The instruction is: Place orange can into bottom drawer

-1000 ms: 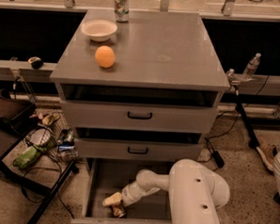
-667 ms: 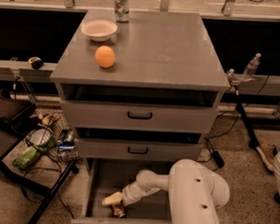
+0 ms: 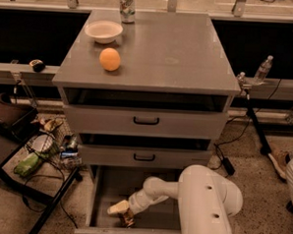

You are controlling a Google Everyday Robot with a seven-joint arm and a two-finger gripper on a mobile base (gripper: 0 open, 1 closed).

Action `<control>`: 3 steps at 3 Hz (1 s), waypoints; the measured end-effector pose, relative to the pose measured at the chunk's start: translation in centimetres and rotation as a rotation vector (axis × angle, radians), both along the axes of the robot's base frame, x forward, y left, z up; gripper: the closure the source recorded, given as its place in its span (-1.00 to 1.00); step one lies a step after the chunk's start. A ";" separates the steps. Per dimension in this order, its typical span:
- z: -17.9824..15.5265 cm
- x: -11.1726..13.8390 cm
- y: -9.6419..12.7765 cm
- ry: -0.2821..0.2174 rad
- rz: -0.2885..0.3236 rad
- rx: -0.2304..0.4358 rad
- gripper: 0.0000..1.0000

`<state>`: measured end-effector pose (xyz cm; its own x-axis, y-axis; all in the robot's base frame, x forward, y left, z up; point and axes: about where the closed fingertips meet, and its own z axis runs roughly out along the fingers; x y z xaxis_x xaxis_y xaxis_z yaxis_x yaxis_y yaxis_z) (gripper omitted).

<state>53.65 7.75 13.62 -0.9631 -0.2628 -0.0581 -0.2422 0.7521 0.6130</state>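
Gripper [image 3: 121, 209] noted low inside open drawer [image 3: 106, 188], front-left. Can [image 3: 127, 218] seen at its tip, near the front wall. Grip cannot be told. If released tilted, can could be toppled, or knocked on withdrawal.

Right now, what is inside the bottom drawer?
In the bottom drawer: the hand and the orange can next to it. The arm covers its right side.
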 end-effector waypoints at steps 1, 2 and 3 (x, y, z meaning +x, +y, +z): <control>3.7 2.8 -5.6 -0.100 -0.099 -0.041 -1.00; 11.2 4.1 -13.6 -0.237 -0.210 -0.074 -1.00; 18.3 0.3 -17.6 -0.267 -0.167 -0.100 -1.00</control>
